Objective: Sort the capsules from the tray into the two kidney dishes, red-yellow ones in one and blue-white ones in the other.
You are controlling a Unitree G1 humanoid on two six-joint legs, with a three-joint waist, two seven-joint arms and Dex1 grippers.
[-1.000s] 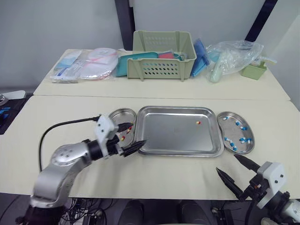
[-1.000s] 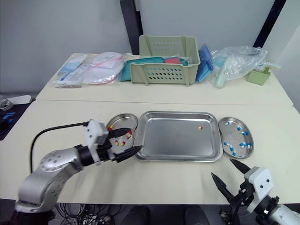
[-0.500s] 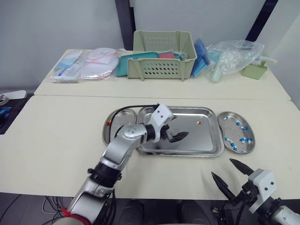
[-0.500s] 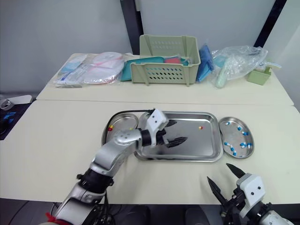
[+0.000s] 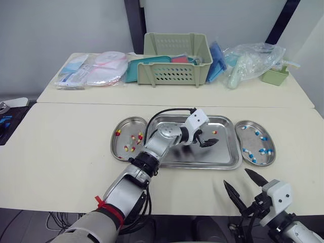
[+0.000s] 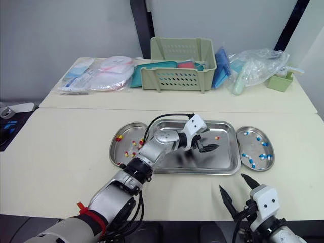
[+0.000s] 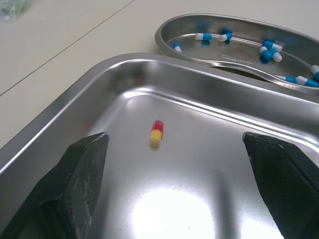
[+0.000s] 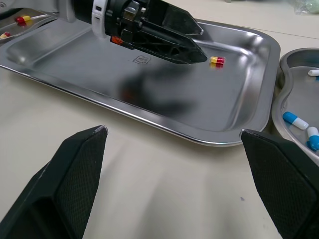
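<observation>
- One tray [image 5: 225, 154] sat mid-frame with two dishes flanking it: the left dish [image 5: 114, 147] and the right dish [image 5: 253, 143].
- One red-yellow capsule [image 5: 214, 132] lay alone in the tray's upper right.
- Roughly six red-yellow capsules [image 5: 133, 136] lay in the left dish, and about eight blue-white capsules [image 5: 262, 137] in the right dish.
- Left gripper [image 5: 206, 139] hovered over the tray just left of that capsule, fingers spread wide, holding nothing.
- Right gripper [image 5: 236, 176] hung at the lower right above the table's near edge, fingers spread, empty.
- There were two cream tables: the front table [image 5: 61, 152] bore the tray, and the rear table [image 5: 253, 93] carried one green basket [image 5: 174, 66], a plastic bag [image 5: 253, 58] and flat packs [image 5: 91, 71].
- A pale wall [image 5: 61, 25] stood behind, with a dark post [image 5: 132, 25] at upper centre.
</observation>
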